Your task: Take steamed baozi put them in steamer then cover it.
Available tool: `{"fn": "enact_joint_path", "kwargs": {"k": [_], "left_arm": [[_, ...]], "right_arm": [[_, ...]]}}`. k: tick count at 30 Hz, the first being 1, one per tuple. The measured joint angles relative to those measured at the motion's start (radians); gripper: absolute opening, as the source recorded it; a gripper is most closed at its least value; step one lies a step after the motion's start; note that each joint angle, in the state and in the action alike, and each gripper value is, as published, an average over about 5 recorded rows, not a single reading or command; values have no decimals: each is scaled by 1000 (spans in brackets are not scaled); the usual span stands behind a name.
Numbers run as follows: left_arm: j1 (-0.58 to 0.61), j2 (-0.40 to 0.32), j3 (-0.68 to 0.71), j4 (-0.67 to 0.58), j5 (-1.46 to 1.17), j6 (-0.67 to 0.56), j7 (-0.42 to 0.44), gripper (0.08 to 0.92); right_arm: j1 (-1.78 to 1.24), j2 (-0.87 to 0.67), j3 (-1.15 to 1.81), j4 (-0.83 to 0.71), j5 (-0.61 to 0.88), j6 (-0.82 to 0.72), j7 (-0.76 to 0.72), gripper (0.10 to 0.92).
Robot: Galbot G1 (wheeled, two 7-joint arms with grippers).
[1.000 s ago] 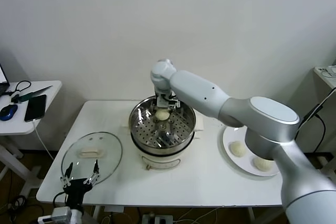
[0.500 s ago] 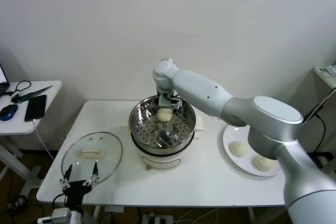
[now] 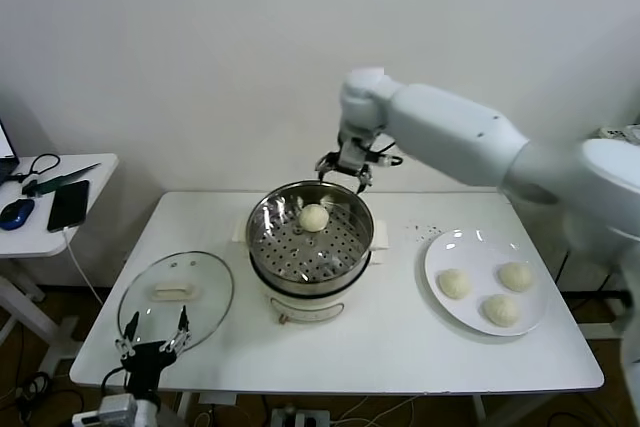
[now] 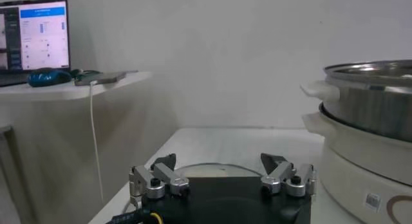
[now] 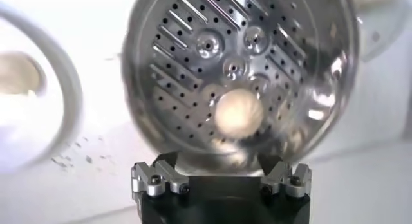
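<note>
One baozi lies on the perforated floor of the steel steamer, toward its far side; it also shows in the right wrist view inside the steamer. My right gripper is open and empty, raised above the steamer's far rim. Three more baozi rest on a white plate to the right. The glass cover with its white handle lies flat on the table at the left. My left gripper is open and empty at the table's front edge, just before the cover.
The steamer sits on a white cooker base mid-table, seen close on one side in the left wrist view. A side table at far left holds a phone, a mouse and cables. A wall stands behind the table.
My right gripper let go of the baozi in the steamer, opened, and rose up and to the right, out of the basket. The plate now shows three baozi. The left arm has not moved.
</note>
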Motion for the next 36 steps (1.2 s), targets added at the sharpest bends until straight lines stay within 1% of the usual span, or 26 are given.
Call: {"fn": "enact_joint_path", "kwargs": {"k": [8, 12, 16, 24, 36], "left_arm": [[7, 0, 1, -19, -2, 0, 11, 823], [6, 0, 2, -21, 1, 2, 9, 823], [5, 0, 3, -22, 2, 8, 1, 823], [13, -5, 1, -26, -3, 14, -14, 823], [13, -7, -7, -16, -4, 15, -18, 823]], "right_arm": [[1, -214, -77, 80, 182, -238, 52, 823], [-49, -301, -74, 96, 221, -333, 61, 823], [-121, -359, -39, 99, 225, -398, 64, 823], [-279, -394, 57, 58, 189, -467, 51, 823], [-449, -383, 142, -22, 135, -500, 29, 823]]}}
